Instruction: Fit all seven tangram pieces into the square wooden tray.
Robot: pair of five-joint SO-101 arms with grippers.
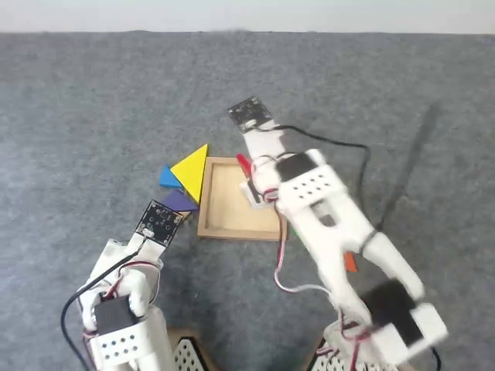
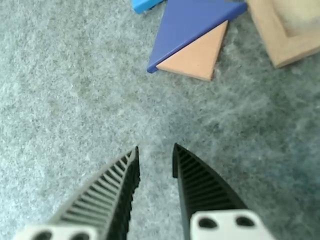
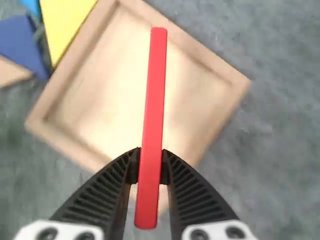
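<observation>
High view is showing the wooden tray [image 1: 228,209] at frame centre; the right gripper [image 3: 149,165] is pinching the red piece [image 3: 154,90] edge-on above it, probably for lowering in; the left gripper [image 2: 155,152] is hanging parted, empty

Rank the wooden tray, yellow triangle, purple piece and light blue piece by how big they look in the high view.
1. wooden tray, clearly largest
2. yellow triangle
3. purple piece and light blue piece: both small and partly hidden, too alike to rank
</observation>
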